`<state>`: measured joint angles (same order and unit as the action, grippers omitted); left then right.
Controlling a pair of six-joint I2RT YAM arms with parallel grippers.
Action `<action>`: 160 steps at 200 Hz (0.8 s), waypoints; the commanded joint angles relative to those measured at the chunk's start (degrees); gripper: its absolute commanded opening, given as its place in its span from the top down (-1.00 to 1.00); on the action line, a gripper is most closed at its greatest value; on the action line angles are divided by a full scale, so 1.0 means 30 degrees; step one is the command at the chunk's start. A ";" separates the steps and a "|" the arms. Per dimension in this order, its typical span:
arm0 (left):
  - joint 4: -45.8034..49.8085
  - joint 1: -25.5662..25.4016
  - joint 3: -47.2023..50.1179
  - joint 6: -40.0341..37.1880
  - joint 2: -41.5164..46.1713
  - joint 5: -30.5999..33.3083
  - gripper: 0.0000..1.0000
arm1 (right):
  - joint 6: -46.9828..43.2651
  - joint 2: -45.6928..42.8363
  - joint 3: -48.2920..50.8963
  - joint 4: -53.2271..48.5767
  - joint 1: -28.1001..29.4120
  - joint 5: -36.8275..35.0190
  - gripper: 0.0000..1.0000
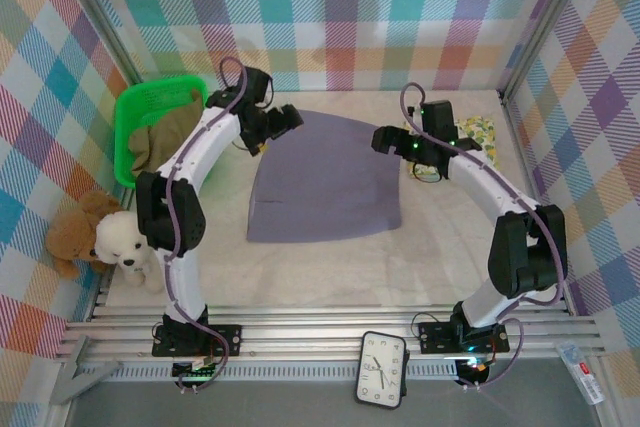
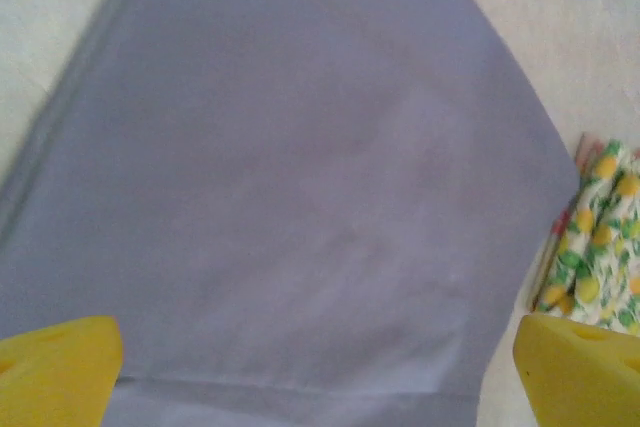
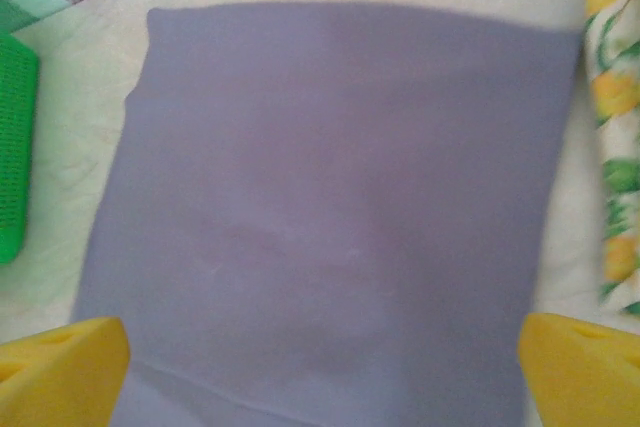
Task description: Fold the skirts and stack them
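Skirts sit in three spots on the table (image 1: pixel 300 267). The lavender-grey skirt (image 1: pixel 325 182) is the largest. It lies flat and spread out in the middle, narrower at its far end and wider at the near hem. The left arm (image 1: pixel 200 157) reaches in from the left and the right arm (image 1: pixel 490 187) from the right, both bent toward the skirt's far end.

A green basket (image 1: pixel 135 112) stands at the far left. An olive skirt (image 1: pixel 170 137) is bunched inside it. Two teddy bears sit by the left wall, near the basket: a brown bear (image 1: pixel 72 237) and a white bear (image 1: pixel 125 242), touching each other. A lemon-print skirt (image 1: pixel 478 132) lies folded at the far right, just beside the lavender-grey one. A clock (image 1: pixel 383 369) rests on the rail at the near edge.

The left gripper (image 1: pixel 285 119) is over the skirt's far left corner. Its yellow fingers (image 2: pixel 55 367) are spread wide with nothing between them. The right gripper (image 1: pixel 385 139) is over the far right edge. Its fingers (image 3: pixel 585 367) are also released wide and hold no cloth.
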<state>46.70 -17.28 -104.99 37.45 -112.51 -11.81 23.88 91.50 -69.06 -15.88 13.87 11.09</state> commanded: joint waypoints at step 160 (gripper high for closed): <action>-0.4223 -0.0409 1.4328 0.4684 0.5921 -0.4963 -1.00 | 0.6750 -0.2480 0.5793 -0.2952 0.2050 0.3363 -0.98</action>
<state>33.71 -18.24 -64.88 49.58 -94.98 -25.61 45.19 82.06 -51.94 -22.59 18.31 18.28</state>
